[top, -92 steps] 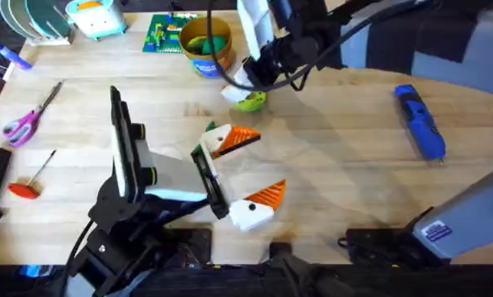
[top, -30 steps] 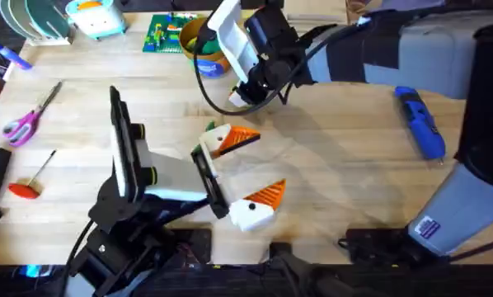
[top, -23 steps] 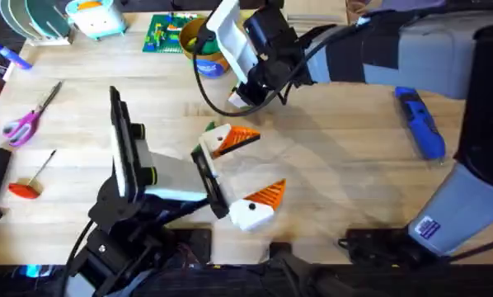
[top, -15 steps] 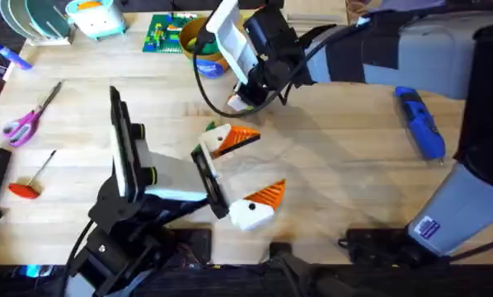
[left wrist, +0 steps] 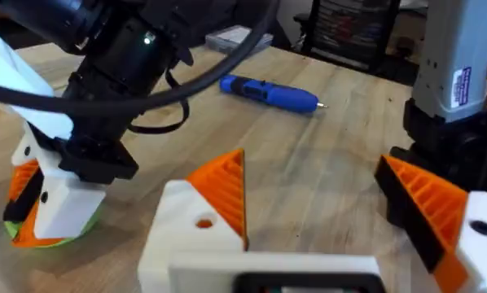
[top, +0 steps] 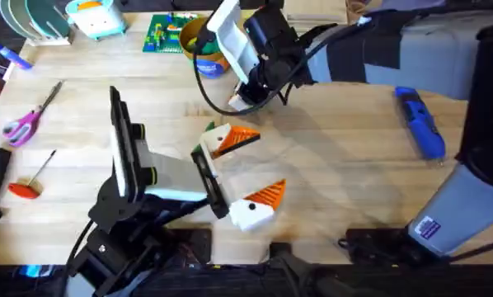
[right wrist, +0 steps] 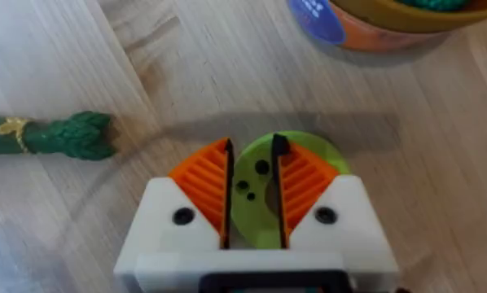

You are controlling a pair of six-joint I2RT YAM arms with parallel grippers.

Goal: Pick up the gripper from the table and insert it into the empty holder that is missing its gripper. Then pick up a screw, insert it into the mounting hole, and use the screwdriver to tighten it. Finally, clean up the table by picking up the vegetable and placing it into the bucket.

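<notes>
While the vegetable (right wrist: 60,135) lies on the surface (top: 337,165) just beside the bucket (right wrist: 382,39), on its arm-base side, the right gripper (right wrist: 252,148) is down on the lime-green ring (right wrist: 256,203), also just beside the bucket. Its pads are nearly together, and it looks like it's closing in on a screw on the ring, one pad to either side.

Step in hand, my read: picking up a screw. And it's on the right green thing, since the ring holds the screws.

Next move, as I judge it: close on a screw, lift it clear, and carry it to the mounting hole in the left gripper's finger.

Vegetable pose: flat, long axis roughly in line with the gripper's closing direction. Leafy tip points at the ring, and the banded stem end points away.

Left gripper (top: 248,173): spread wide, empty, farther from the bucket toward the bases. An orange finger is seated on both white blocks, so the insert step looks done. The screw is still to go in.
</notes>
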